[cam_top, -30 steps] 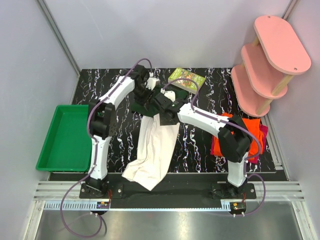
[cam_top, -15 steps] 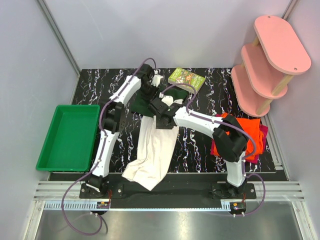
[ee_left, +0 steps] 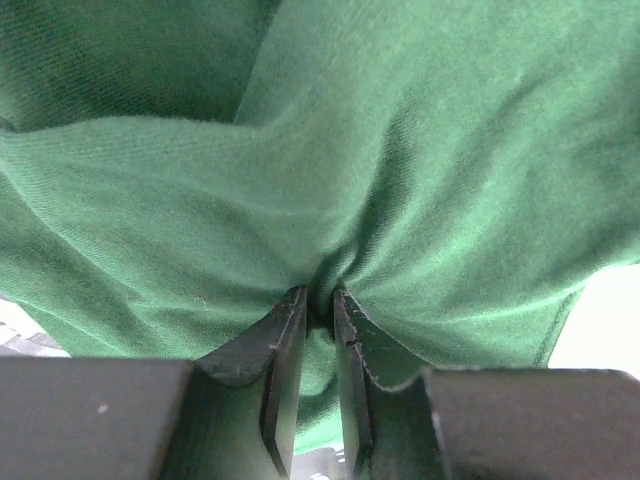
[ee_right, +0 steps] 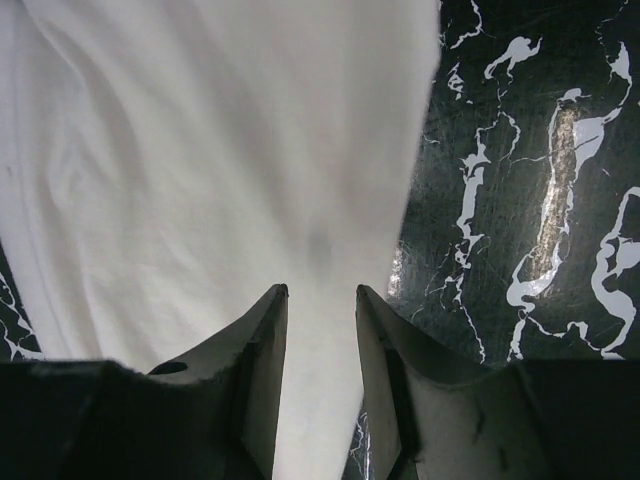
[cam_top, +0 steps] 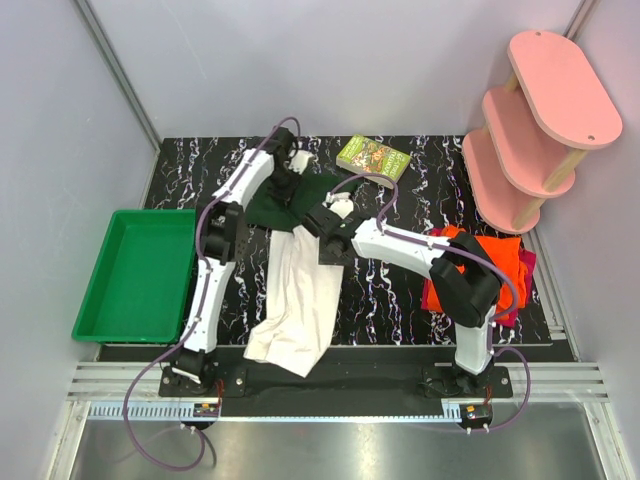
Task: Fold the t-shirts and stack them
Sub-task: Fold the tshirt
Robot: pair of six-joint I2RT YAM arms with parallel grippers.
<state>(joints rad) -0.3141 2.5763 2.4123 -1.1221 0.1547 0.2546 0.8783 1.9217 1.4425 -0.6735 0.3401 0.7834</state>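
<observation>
- One cream-white t-shirt (cam_top: 303,300) is the largest piece. It starts just left of the small green book (cam_top: 373,159) and trails away from it toward the near table edge, twisted into a long, unflattened strip. We judge it to be light, limp and floppy. It will sag and bunch wherever it is unsupported, so it wants two holds spread along a hem or at the shoulders, not one point.
- Two more t-shirts, orange and red (cam_top: 497,260), lie heaped well to the right of the book and nearer the arm bases, with neither gripper on them. They look just as soft. We expect the heap to slump if pushed, so anything added should be laid down on top, not slid on.
- One dark green t-shirt spreads just left of the book. Seen close up, the knit (ee_left: 420,150) is stretchy and wrinkles toward the pinch, so it will pull out of shape before the body follows.
- The grippers are at two different shirts:
  - The left gripper (ee_left: 318,300) sits left of the book (cam_top: 284,190). Its jaws are almost pressed together, nipping a small fold of the green shirt at the very tips. We judge this hold to be shallow and likely to slip under a tug.
  - The right gripper (ee_right: 320,295) is just on the near side of the book (cam_top: 327,240). Its jaws stand partly apart, with white cloth lying flat below the gap, which we read as no hold on the shirt's body.
</observation>
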